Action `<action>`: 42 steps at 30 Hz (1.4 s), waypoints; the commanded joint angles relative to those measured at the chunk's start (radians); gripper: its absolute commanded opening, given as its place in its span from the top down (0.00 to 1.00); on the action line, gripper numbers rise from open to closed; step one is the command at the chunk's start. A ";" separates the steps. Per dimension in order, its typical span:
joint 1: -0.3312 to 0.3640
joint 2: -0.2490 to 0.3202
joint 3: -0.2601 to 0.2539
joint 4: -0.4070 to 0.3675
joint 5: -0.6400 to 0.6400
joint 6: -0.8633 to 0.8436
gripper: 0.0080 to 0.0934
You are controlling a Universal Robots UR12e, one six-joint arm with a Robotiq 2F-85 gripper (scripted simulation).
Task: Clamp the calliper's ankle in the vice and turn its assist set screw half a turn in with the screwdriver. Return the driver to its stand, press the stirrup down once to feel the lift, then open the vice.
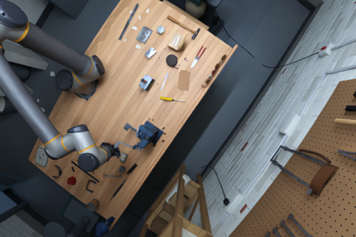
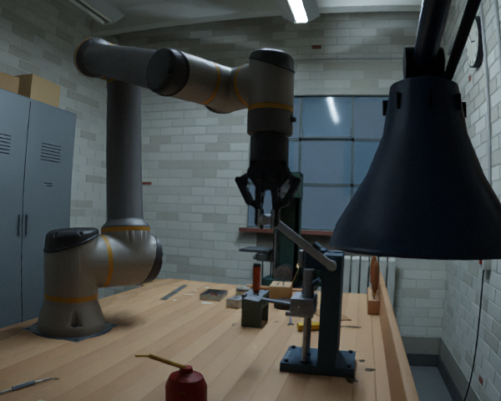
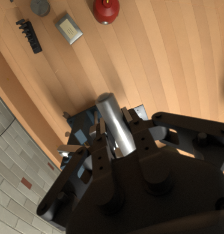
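Near the bench's right edge stands the blue vice [image 1: 148, 134] [image 2: 324, 311], with the calliper's grey metal parts [image 2: 302, 304] beside its upright. A grey steel handle bar [image 2: 305, 247] [image 3: 116, 123] [image 1: 123, 143] slopes up from the vice's top toward the arm. The yellow-handled screwdriver [image 1: 171, 99] lies flat on the bench further along, apart from the vice. My gripper [image 2: 268, 216] [image 3: 113, 128] [image 1: 116, 149] hangs straight down over the bar's upper end, and its fingers are closed on that handle bar.
The bench's right edge [image 2: 391, 341] runs close beside the vice, with a brick wall beyond. A large black lamp shade [image 2: 423, 172] blocks the right of the second side camera. A red oil can [image 2: 185, 382] [image 3: 106, 9], a small grey block [image 2: 255, 308] and scattered tools lie around.
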 commanded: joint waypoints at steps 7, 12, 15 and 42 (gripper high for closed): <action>0.000 0.000 -0.001 0.000 0.000 0.000 0.99; 0.000 0.000 -0.001 0.000 0.000 0.000 1.00; 0.000 0.000 -0.001 0.000 0.000 0.000 1.00; -0.002 -0.002 0.007 -0.006 0.000 -0.002 1.00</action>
